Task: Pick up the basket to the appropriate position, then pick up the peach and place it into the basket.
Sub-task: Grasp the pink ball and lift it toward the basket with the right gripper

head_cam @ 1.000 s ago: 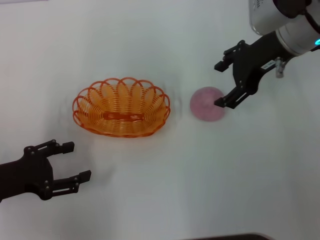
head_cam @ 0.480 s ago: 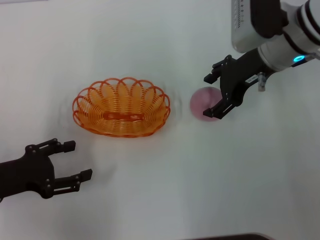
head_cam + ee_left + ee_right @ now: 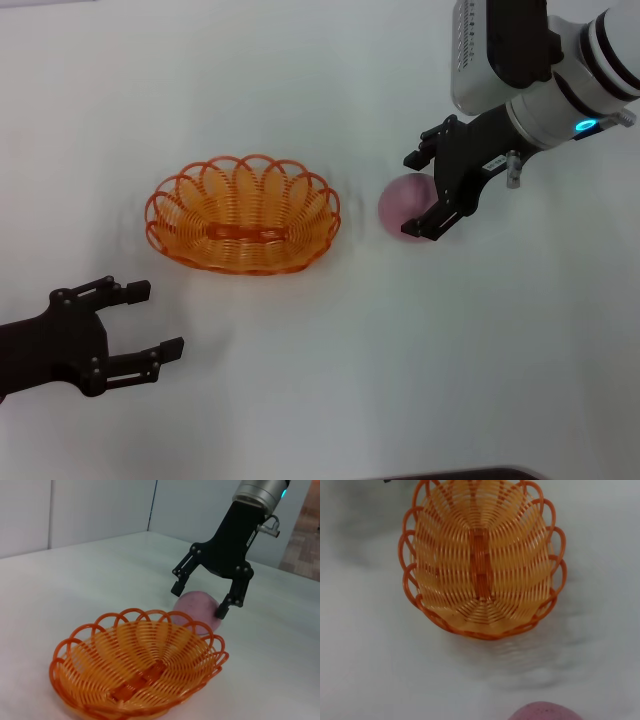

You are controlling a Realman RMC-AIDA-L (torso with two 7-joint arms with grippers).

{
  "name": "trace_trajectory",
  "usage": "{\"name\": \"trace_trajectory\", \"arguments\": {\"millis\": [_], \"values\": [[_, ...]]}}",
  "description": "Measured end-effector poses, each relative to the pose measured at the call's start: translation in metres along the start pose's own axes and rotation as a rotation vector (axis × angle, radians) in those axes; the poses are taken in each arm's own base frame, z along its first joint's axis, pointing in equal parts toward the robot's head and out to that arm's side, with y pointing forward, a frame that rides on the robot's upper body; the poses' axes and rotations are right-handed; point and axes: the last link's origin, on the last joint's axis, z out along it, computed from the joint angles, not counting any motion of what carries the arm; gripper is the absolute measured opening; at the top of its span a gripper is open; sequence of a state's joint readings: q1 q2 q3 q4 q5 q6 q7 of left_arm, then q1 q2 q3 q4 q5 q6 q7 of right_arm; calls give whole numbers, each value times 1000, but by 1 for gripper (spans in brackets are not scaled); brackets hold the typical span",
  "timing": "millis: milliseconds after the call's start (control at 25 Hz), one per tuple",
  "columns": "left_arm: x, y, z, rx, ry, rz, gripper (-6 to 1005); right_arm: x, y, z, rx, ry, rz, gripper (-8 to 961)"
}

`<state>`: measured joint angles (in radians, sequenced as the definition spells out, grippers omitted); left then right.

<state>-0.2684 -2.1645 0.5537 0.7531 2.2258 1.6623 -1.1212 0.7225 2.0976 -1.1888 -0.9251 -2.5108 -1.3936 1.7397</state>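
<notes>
the right end effector [image 3: 430, 193] hangs over the peach [image 3: 404, 206] with its fingers spread, one tip on each side of the fruit and neither clearly touching. the peach sits on the white table [image 3: 420, 350]. the basket [image 3: 243, 214] stands upright just left of the peach. the left end effector [image 3: 142, 320] rests spread open, well apart from the right one.

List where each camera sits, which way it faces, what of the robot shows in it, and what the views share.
Head view: high on the robot, facing forward and down at the basket, peach, left end effector and right end effector.
Left wrist view: low beside the basket, facing the peach and the right end effector; no own fingers show.
Right wrist view: above the peach, facing the basket; no robot parts show.
Shared: basket and peach appear in all three.
</notes>
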Motion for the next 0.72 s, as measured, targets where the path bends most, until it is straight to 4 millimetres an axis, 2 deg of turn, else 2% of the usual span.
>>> {"name": "trace_trajectory", "arguments": {"millis": [520, 640, 720], "values": [[-1, 0, 0, -1, 1, -3, 843, -1, 0, 0, 5, -9, 8, 930], [-1, 1, 0, -1, 1, -3, 843, -1, 0, 0, 5, -7, 7, 744], [-1, 1, 0, -1, 1, -3, 843, -1, 0, 0, 4, -7, 7, 661]]}}
